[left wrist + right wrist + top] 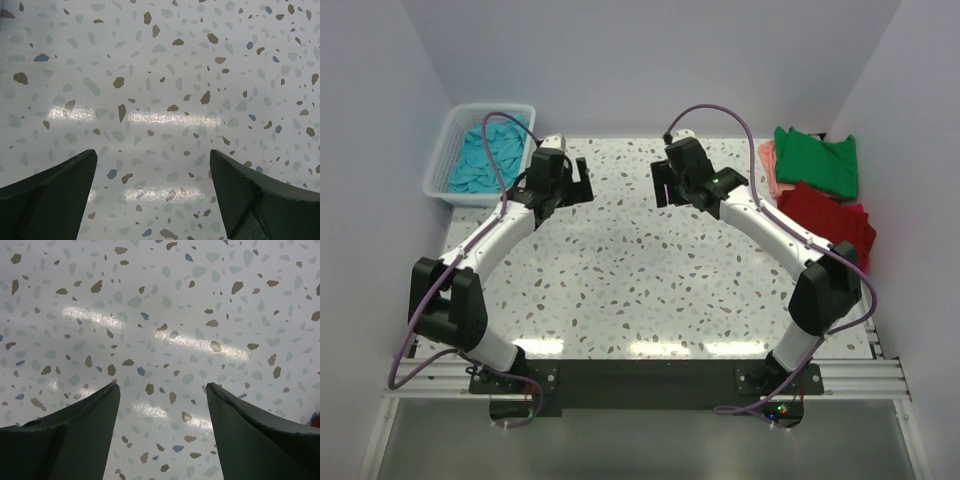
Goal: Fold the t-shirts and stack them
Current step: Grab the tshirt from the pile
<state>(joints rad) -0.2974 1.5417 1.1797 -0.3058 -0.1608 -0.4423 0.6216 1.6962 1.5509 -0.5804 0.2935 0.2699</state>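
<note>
- Step, as I judge it: between shirts; both arms hover over bare table (640,290), nothing held; next shirt not yet fetched
- Left gripper (152,157): just right of the basket (442,165); fingers (50,195) spread wide, only speckled tabletop between them
- Right gripper (162,390): farther right of the basket, beyond the left one; fingers (75,432) also wide, empty
- Basket: white lattice; holds crumpled turquoise shirt (490,155), filling most of it; whether more than one piece lies there I cannot tell
- Far right of the basket, across the table: green shirt (817,160) folded, lying on a pink shirt (769,165) that shows only an edge; red shirt (830,218) folded, touching the green one's near side
- Next move, my guess: left arm reaches into the basket, pinches turquoise cloth, lifts it over the rim, lays it right of the basket for spreading; limp cloth may catch on the lattice
</note>
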